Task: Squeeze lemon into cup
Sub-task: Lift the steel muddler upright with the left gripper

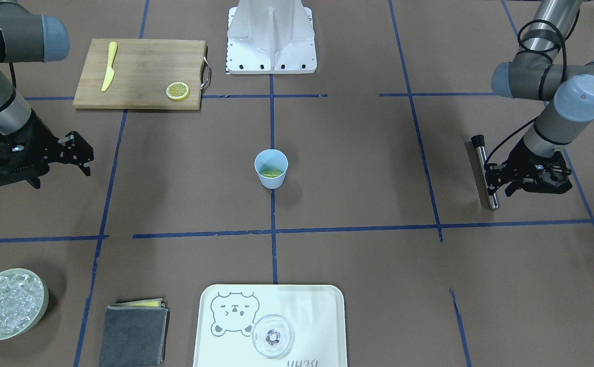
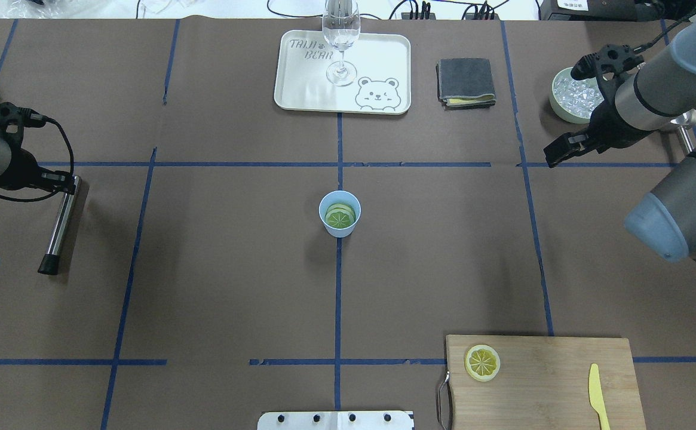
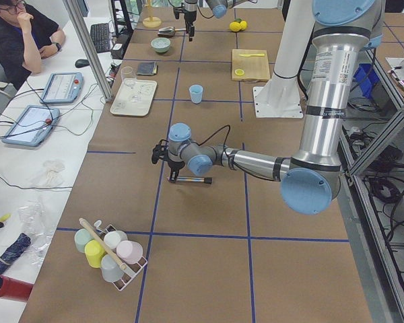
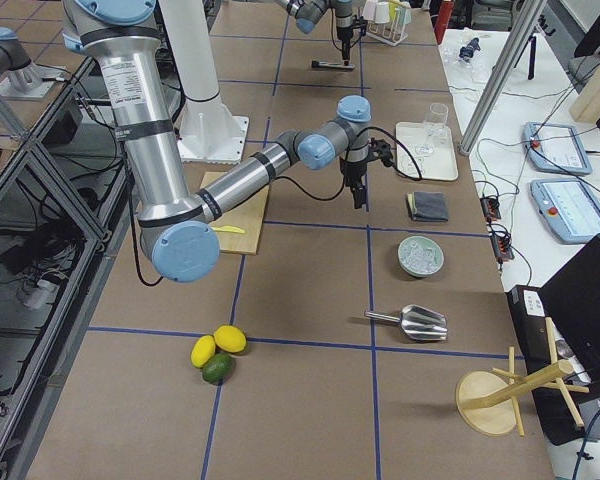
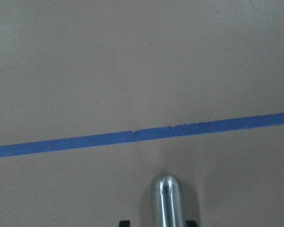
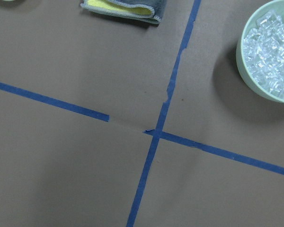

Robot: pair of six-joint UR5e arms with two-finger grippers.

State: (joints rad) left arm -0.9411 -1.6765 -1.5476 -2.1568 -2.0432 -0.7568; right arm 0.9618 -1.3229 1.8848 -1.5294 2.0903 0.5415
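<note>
Overhead view, clock centred on the cup (image 2: 339,214), 12 pointing away from the robot. Nearest the robot you'll find the lemon (image 2: 483,362) flat on the cutting board (image 2: 551,382), between 4 and 5 o'clock, well apart from the cup, with a yellow knife (image 2: 597,388) on the same board. The cup stands upright mid-table with green slices inside. At 9 o'clock the left gripper (image 1: 499,191) straddles a steel rod (image 2: 61,224) lying on the table; its fingers aren't pinching it. Between 2 and 3 o'clock the right gripper (image 1: 62,176) hangs spread wide, empty. Tray (image 2: 300,83) with glass (image 2: 340,27) at 12.
</note>
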